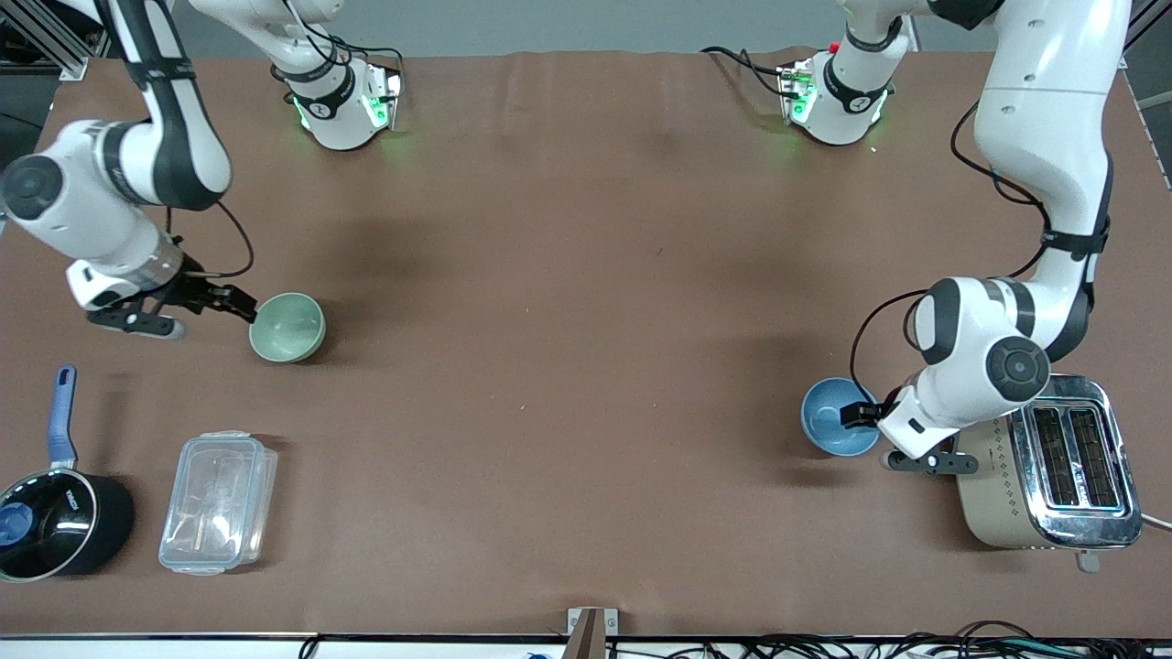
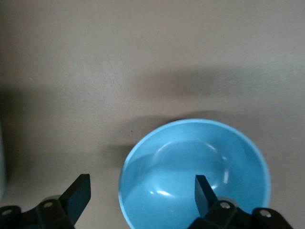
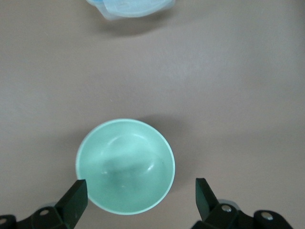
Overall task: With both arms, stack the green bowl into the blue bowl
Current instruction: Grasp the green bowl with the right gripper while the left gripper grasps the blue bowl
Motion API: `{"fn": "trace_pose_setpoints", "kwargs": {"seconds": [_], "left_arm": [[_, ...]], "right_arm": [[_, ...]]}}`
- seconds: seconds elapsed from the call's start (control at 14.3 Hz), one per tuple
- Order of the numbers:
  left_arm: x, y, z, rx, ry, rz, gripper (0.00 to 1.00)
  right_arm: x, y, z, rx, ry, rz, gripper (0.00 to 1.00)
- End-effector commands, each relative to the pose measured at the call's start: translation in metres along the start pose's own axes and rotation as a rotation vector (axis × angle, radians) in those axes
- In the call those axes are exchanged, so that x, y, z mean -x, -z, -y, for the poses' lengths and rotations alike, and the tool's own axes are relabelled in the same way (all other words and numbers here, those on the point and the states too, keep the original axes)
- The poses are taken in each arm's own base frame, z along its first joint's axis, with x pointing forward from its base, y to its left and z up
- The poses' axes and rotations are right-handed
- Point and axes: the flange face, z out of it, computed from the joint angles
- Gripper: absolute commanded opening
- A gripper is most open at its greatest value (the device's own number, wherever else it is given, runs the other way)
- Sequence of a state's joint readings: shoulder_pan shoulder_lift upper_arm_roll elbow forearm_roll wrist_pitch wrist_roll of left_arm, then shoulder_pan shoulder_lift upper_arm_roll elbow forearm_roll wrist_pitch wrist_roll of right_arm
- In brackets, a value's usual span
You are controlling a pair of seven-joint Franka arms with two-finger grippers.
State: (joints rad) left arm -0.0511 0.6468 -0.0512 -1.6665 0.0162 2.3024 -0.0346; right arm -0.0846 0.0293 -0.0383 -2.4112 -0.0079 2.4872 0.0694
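The right gripper (image 1: 240, 307) sat at the left of the front view, just beside the green bowl (image 1: 287, 327), its fingers spread apart. In the right wrist view the right gripper (image 3: 141, 196) straddled one side of the green bowl (image 3: 126, 165), one finger over the rim and the other out over bare table, clamped on nothing. The bowl stood upright on the brown table (image 1: 586, 275), toward the right arm's end.

The left gripper (image 1: 866, 414) was at the lower right of the front view, against the rim of the blue bowl (image 1: 836, 416). In the left wrist view the left gripper (image 2: 142, 193) was parted, one finger inside the blue bowl (image 2: 194, 174) and the other outside its wall, not closed on it. That bowl stood upright toward the left arm's end, just beside a toaster (image 1: 1053, 465).

At the lower left of the front view lay a clear lidded container (image 1: 218, 502) and a black saucepan (image 1: 57, 522) with a blue handle.
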Motion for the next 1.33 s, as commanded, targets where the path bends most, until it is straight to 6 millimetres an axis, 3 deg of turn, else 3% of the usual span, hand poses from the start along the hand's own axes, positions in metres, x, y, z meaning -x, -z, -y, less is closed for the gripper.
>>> {"fn": "trace_pose_setpoints", "kwargs": {"seconds": [0.0,0.07,0.28,0.35,0.49,0.56,0.77,0.84,0.91,0.98,1.12,1.26], "left_arm": [[0.004,-0.007,0.006,-0.020,-0.027,0.014,0.67],[0.005,-0.010,0.009,-0.031,-0.041,0.017,0.56],[0.005,-0.014,0.010,-0.032,-0.068,0.024,0.10],[0.005,-0.013,0.008,-0.032,-0.068,0.022,0.02],[0.003,-0.005,-0.007,-0.013,-0.077,0.016,0.00],[0.003,0.000,-0.040,0.014,-0.104,0.007,0.00],[-0.003,0.037,-0.127,0.101,-0.085,-0.008,0.00],[0.001,0.050,-0.167,0.128,-0.068,-0.016,0.00],[0.005,0.057,-0.197,0.136,-0.050,-0.024,0.00],[0.015,0.058,-0.233,0.142,-0.053,-0.021,0.00],[0.044,0.042,-0.303,0.142,-0.059,0.011,0.00],[0.069,0.019,-0.367,0.147,-0.007,0.030,0.00]], "right_arm": [[0.019,-0.043,-0.016,0.007,-0.010,-0.029,1.00],[0.026,-0.053,-0.016,0.005,-0.012,-0.038,1.00],[0.034,-0.083,-0.021,0.008,-0.021,-0.009,1.00],[0.036,-0.096,-0.027,0.009,-0.034,0.003,1.00],[0.036,-0.102,-0.027,0.009,-0.035,0.002,0.99],[0.037,-0.105,-0.027,0.009,-0.037,0.005,0.93],[0.037,-0.106,-0.022,0.008,-0.026,0.001,0.33],[0.037,-0.106,-0.022,0.008,-0.029,0.005,0.11],[0.035,-0.104,-0.021,0.007,-0.034,0.004,0.02],[0.034,-0.104,-0.021,0.007,-0.036,0.002,0.00],[0.032,-0.100,-0.021,0.006,-0.028,-0.006,0.00],[0.020,-0.079,-0.016,0.005,-0.020,0.000,0.00]]}}
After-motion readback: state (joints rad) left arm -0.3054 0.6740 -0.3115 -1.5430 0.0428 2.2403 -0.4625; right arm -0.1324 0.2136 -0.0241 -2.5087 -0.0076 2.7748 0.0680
